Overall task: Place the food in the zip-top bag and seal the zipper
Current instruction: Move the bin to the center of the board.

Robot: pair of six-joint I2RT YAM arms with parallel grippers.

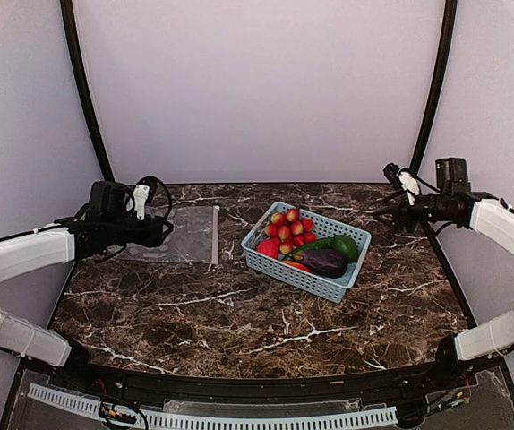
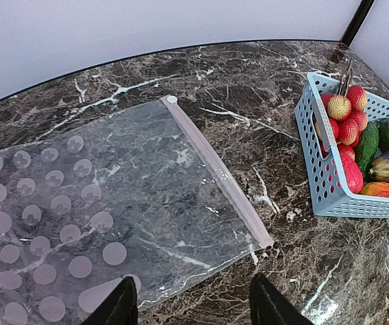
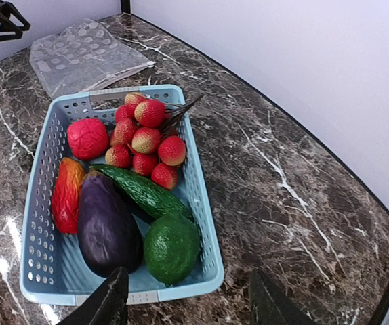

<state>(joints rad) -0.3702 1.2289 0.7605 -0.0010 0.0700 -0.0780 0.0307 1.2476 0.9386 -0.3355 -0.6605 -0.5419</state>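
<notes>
Zip-top bag point(image 1: 185, 235) lies flat on the counter point(image 1: 239, 331), far left. Its mouth is turned toward the blue lattice basket point(image 1: 306, 279) — the zipper point(image 2: 215, 172) runs front to back along that right edge.

All the food sits in the basket:
- eggplant point(image 3: 106, 227) lying along the basket's length
- cucumber point(image 3: 144, 191) slanted beside it
- avocado-like piece point(image 3: 171, 247)
- pepper point(image 3: 67, 193)
- tomato point(image 3: 87, 137)
- berries point(image 3: 147, 139)

The left wrist view gives me the bag's pale pink spots; in the top view my left arm hides that end.

Left gripper point(image 2: 193, 305) is over the bag's edge, fingers spread and empty. Right gripper point(image 3: 189, 301) is off the basket's right end — likewise released.
</notes>
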